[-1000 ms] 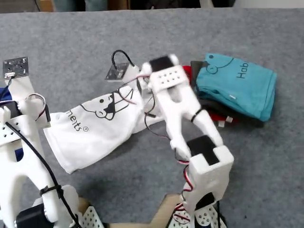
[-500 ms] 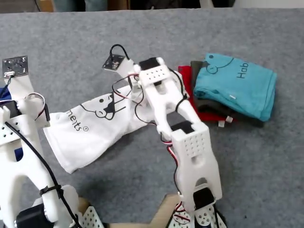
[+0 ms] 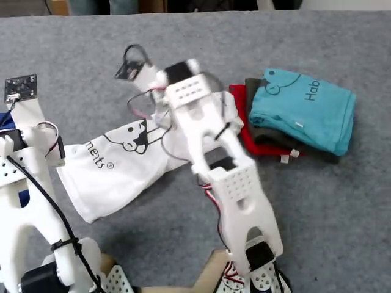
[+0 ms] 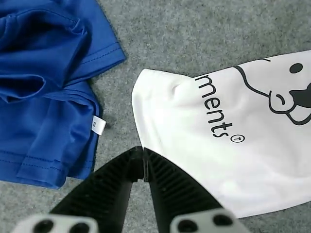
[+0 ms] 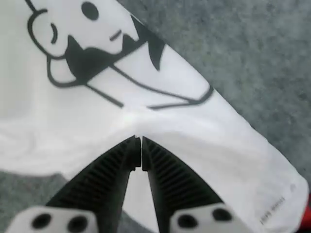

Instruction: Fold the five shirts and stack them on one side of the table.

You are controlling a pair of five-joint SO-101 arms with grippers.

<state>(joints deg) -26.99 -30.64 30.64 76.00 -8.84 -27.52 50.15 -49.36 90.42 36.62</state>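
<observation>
Shirts number five: one white shirt [image 3: 116, 168] lies mid-table; one blue shirt [image 4: 43, 97] lies crumpled beside it, mostly hidden by the left arm from above; teal shirt [image 3: 302, 110], dark grey shirt [image 3: 269, 139] and red shirt [image 3: 239, 101] are stacked beside the right arm, the lower two barely showing; the white one carries black lettering and a cartoon face; right gripper [image 5: 137, 145] is shut, empty, above its cloth; left gripper [image 4: 144, 160] is closed, empty, by its hem.

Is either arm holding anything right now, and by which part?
The right tool is shut and empty above the white shirt, beside its cartoon print. The left tool, shut, seems to hold nothing.
</observation>
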